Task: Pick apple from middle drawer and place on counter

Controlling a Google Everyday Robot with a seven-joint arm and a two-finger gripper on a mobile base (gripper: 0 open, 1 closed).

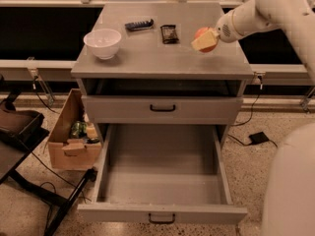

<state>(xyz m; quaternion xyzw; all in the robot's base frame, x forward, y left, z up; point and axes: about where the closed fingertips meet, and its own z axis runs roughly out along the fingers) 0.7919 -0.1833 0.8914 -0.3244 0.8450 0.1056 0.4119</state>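
My gripper [204, 40] is over the right part of the counter [147, 53], shut on the red-orange apple [203, 34], which shows between the pale yellowish fingers [201, 42]. The apple hangs just above the counter's surface. The white arm reaches in from the upper right. The middle drawer [162, 181] is pulled wide open below, its grey floor bare, its front panel with a small black handle at the bottom.
A white bowl [102, 43] stands on the counter's left. A dark remote-like object [139, 24] and a dark snack packet [170, 33] lie at the back. The upper drawer front [161, 109] is closed. A cardboard box [74, 134] with cans sits on the floor at left.
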